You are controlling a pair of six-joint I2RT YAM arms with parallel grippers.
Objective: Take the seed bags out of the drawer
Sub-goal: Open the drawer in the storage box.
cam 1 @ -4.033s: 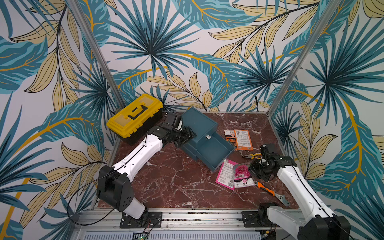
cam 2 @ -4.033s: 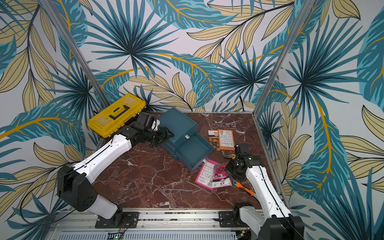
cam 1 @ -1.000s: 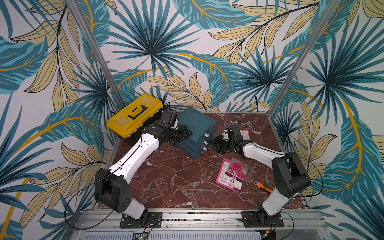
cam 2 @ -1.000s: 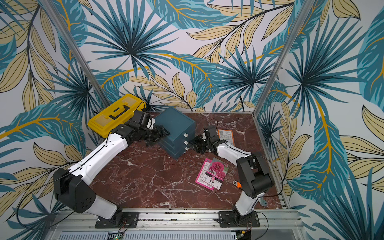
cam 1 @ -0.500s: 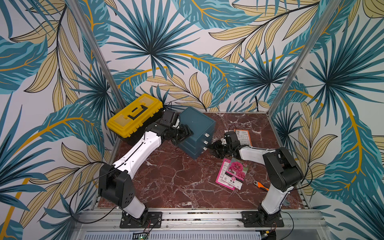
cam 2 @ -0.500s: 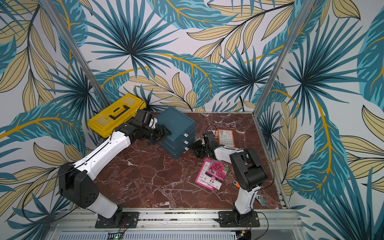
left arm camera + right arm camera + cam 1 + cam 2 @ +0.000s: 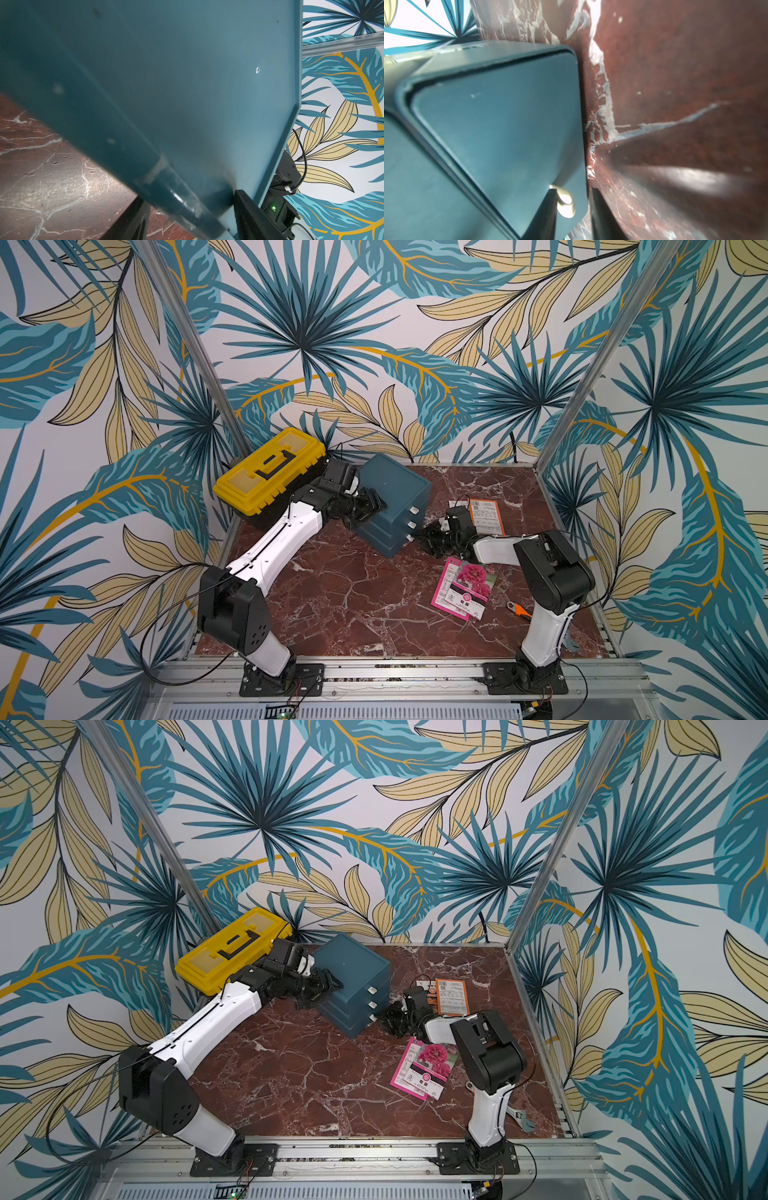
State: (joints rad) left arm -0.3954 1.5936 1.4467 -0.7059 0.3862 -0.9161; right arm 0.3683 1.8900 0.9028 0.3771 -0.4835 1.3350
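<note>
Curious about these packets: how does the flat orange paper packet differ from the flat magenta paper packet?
The orange packet lies farther back, its edge hidden by the right arm; the magenta packet lies nearer the front. The orange packet shows printed text; the magenta packet shows a pink flower picture. Both lie flat on the red marble table.

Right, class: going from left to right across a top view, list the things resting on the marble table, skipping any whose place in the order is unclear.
yellow toolbox → blue drawer unit → magenta seed bag → orange-handled wrench
</note>
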